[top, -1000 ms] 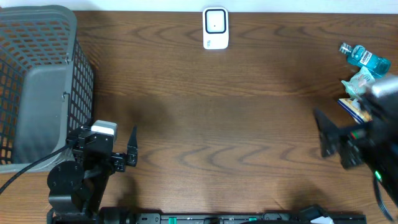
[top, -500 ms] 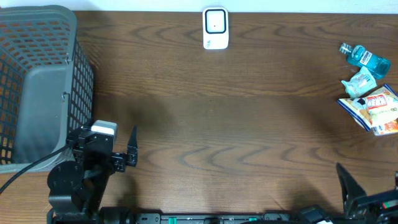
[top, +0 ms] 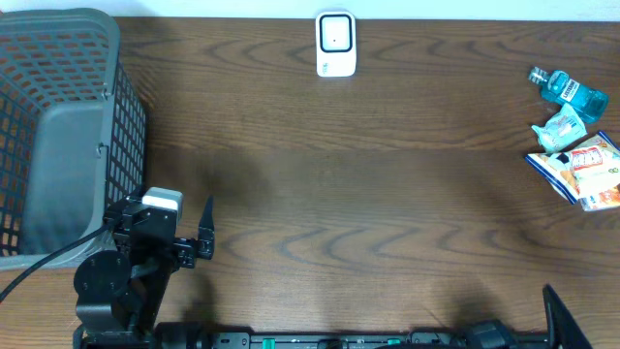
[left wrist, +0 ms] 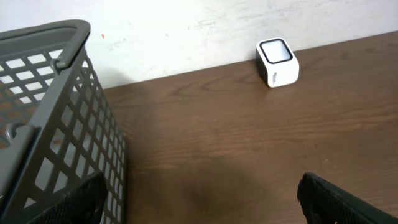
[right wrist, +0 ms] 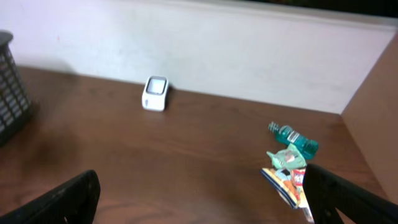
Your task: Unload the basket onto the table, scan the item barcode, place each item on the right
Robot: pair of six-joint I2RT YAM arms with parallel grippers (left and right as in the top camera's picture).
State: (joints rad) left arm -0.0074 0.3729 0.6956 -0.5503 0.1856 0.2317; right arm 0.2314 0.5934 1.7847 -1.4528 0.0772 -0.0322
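The white barcode scanner (top: 336,44) stands at the far middle of the table, also visible from the left wrist (left wrist: 277,61) and the right wrist (right wrist: 155,93). Three items lie at the far right: a blue bottle (top: 568,90), a green-and-white packet (top: 560,128) and a colourful snack bag (top: 586,170). My left gripper (left wrist: 202,208) is open and empty at the near left, beside the basket. My right gripper (right wrist: 205,199) is open and empty, well back from the items; overhead only one of its fingers (top: 557,315) shows at the bottom right corner.
A tall grey mesh basket (top: 58,126) fills the left side, close to my left gripper's left finger (left wrist: 68,205). A pale wall (right wrist: 249,56) runs behind the table's far edge.
My right arm has pulled back from over the snack bag to the near right corner, nearly out of the overhead view. The items and the left arm have not moved.
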